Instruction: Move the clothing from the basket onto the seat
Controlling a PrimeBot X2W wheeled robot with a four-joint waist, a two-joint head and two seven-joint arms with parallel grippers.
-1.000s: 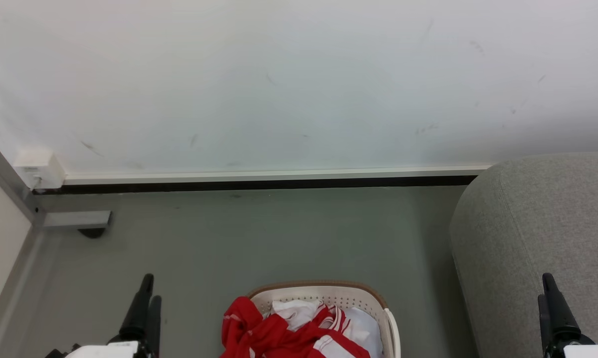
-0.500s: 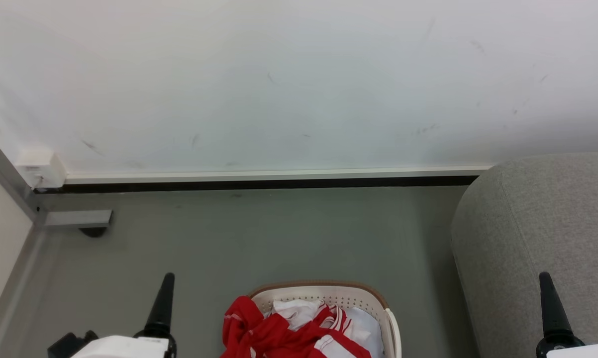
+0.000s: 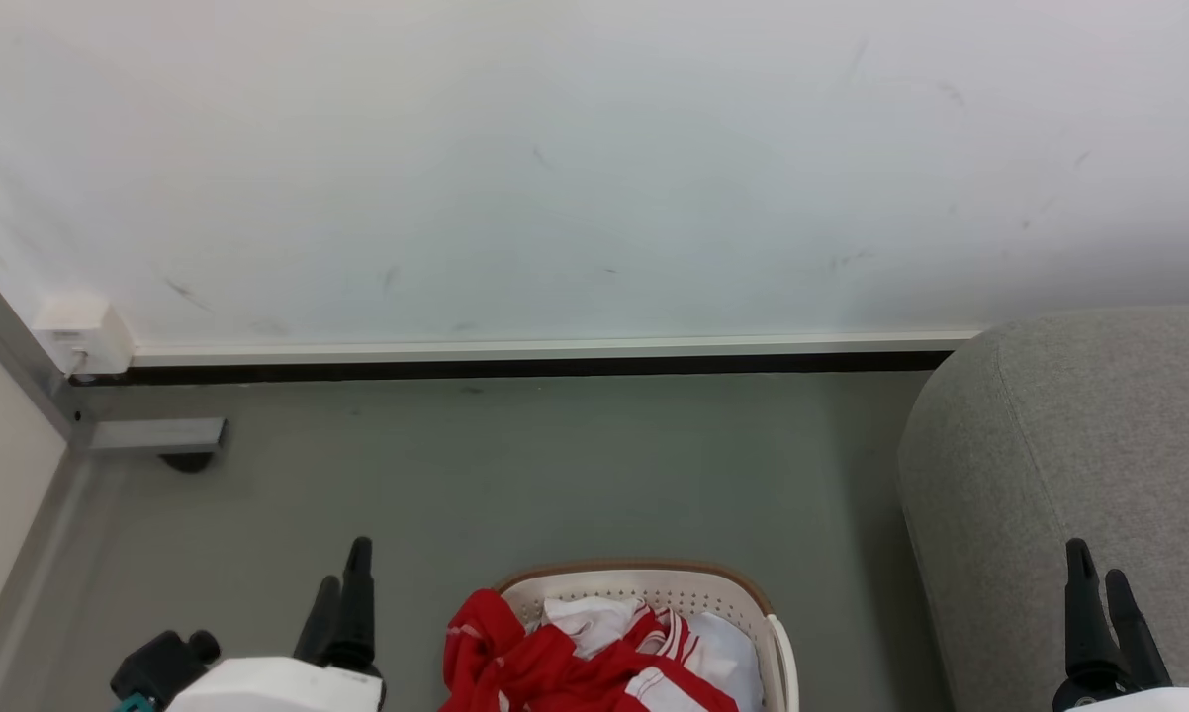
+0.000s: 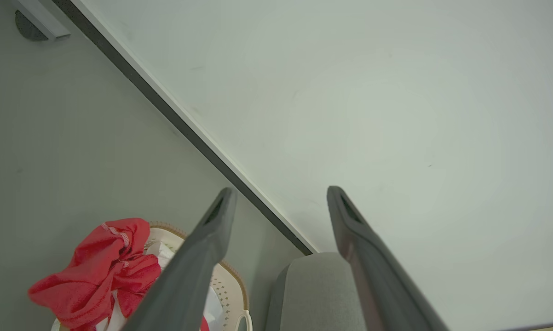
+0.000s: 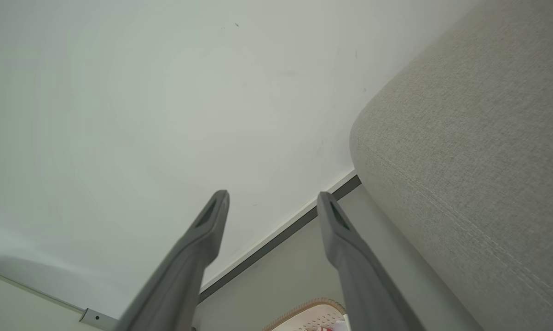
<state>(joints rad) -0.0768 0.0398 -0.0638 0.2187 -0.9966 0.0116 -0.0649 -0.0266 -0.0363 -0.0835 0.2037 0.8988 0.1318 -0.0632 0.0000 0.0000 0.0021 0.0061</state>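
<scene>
Everything is lit brightly and evenly. A faint shadow is seen low on the wall [image 5: 37, 271]; the right pincer [image 5: 273, 195] is blurred near the lens.

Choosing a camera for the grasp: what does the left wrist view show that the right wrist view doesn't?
Left wrist view: the left tool, open, and a clear look at the clothing draped over the basket rim. Right wrist view: the right tool, open, and the seam along the seat. Both: the basket, the seat, wall and floor.

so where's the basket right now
Head view, bottom centre: the basket sits on the floor holding the red clothing, with the grey seat to its right.
</scene>
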